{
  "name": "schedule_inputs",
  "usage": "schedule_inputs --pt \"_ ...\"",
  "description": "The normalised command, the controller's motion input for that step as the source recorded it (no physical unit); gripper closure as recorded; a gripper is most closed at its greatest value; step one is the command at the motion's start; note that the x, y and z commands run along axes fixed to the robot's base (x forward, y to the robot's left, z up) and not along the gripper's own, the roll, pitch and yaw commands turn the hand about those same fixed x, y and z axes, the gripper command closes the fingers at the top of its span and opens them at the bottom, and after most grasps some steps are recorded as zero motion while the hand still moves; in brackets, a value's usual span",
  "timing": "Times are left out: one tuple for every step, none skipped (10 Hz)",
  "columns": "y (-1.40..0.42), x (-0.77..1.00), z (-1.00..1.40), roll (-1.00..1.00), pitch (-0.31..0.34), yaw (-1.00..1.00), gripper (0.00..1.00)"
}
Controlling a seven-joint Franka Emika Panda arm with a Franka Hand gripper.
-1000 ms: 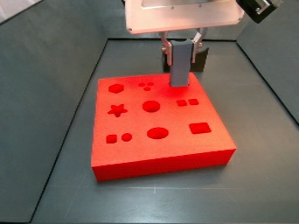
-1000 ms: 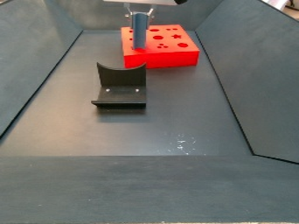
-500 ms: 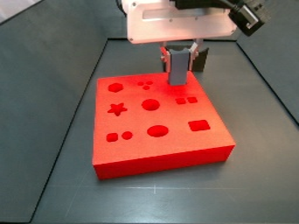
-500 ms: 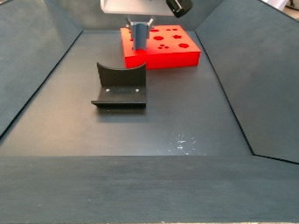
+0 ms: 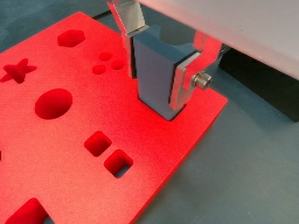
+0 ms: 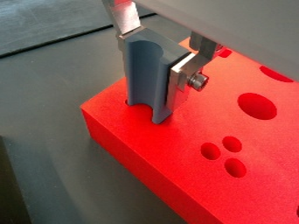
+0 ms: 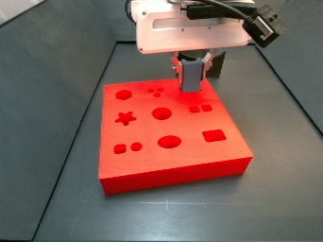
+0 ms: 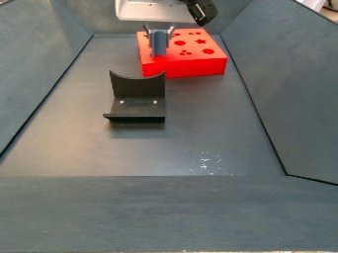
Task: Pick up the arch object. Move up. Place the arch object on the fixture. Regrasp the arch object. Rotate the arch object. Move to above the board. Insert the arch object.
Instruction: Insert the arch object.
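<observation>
Slate-blue arch object [image 5: 156, 74], clamped upright in the tool [image 5: 159, 54], stands partly sunk into the red board [image 5: 176, 157].

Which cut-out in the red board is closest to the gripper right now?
The one the arch object is entering, at the board edge under the gripper; other holes lie farther off.
</observation>
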Motion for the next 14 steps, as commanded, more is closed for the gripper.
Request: schedule_inputs --pt "0.0 0.13 -0.88 0.05 -0.16 0.0 1.0" --pt "0.0 0.13 -0.6 0.0 -0.131 -0.01 1.0" --pt "0.0 0.04 0.0 -0.02 0.0 -0.03 1.0" --pt "0.0 0.0 -0.09 0.0 -0.013 0.0 1.0" --pt "-0.09 -0.13 -0.86 0.22 -0.126 0.0 1.0" --pt "-0.01 0.0 -0.65 0.18 -0.084 0.0 1.0" --pt "0.0 0.0 -0.05 0.01 0.0 0.0 1.0" --pt "-0.01 0.0 -0.68 0.25 -0.163 0.05 1.0" --pt "-0.01 -0.03 -0.73 0.27 -0.139 0.04 1.0" --pt "-0.03 -0.03 -0.76 0.26 -0.133 0.03 1.0" --pt "-0.13 0.0 -0.87 0.22 -0.099 0.01 1.0" --pt "0.0 0.05 -0.44 0.0 -0.163 0.0 1.0" --pt "0.09 0.0 0.0 -0.07 -0.004 -0.03 1.0" --pt "0.0 0.0 0.0 0.02 0.0 0.0 1.0"
